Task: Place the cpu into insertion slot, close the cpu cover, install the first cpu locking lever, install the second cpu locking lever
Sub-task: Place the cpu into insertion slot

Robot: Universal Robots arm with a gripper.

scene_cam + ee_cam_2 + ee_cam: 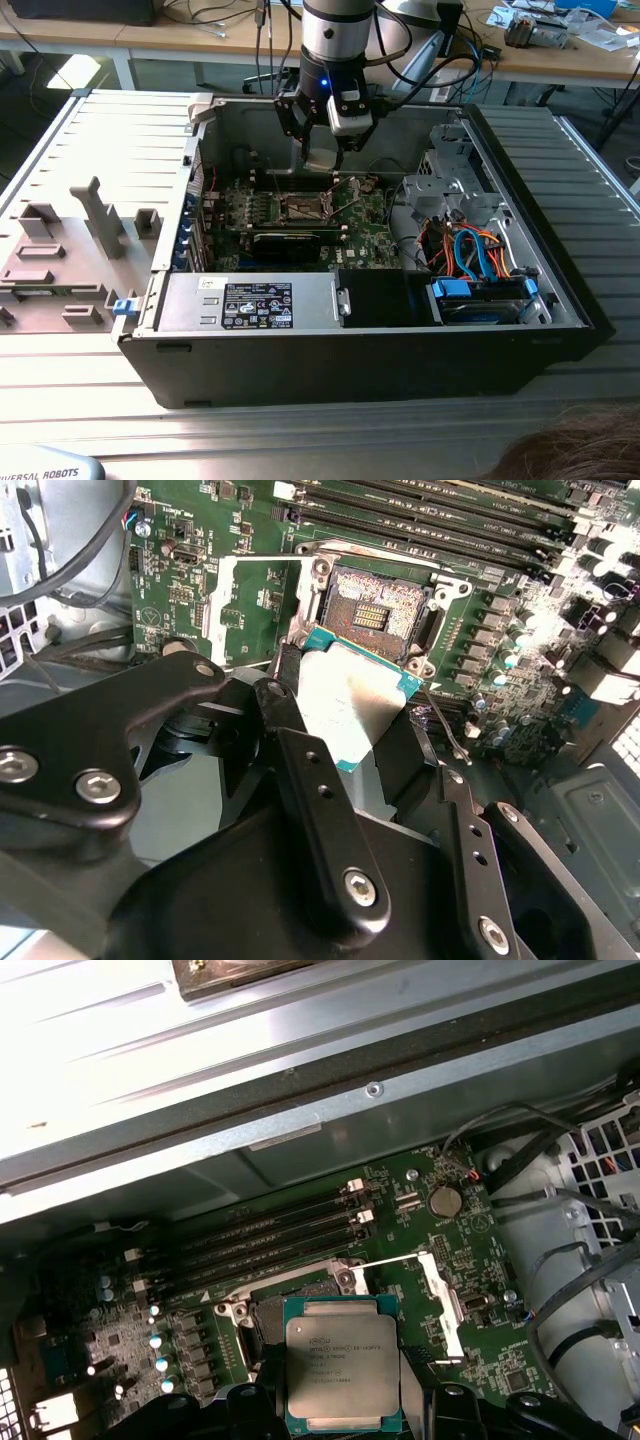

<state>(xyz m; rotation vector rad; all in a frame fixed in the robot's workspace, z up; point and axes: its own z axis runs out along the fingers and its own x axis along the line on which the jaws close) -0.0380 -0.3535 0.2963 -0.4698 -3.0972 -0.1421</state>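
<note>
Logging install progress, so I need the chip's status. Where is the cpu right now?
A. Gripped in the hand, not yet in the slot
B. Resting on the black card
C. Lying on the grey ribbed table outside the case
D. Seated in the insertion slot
A: the cpu sits clamped in the hand, while the insertion slot beyond it lies open with its contact field bare.

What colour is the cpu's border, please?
The cpu border is teal, best in the first wrist view.
</note>
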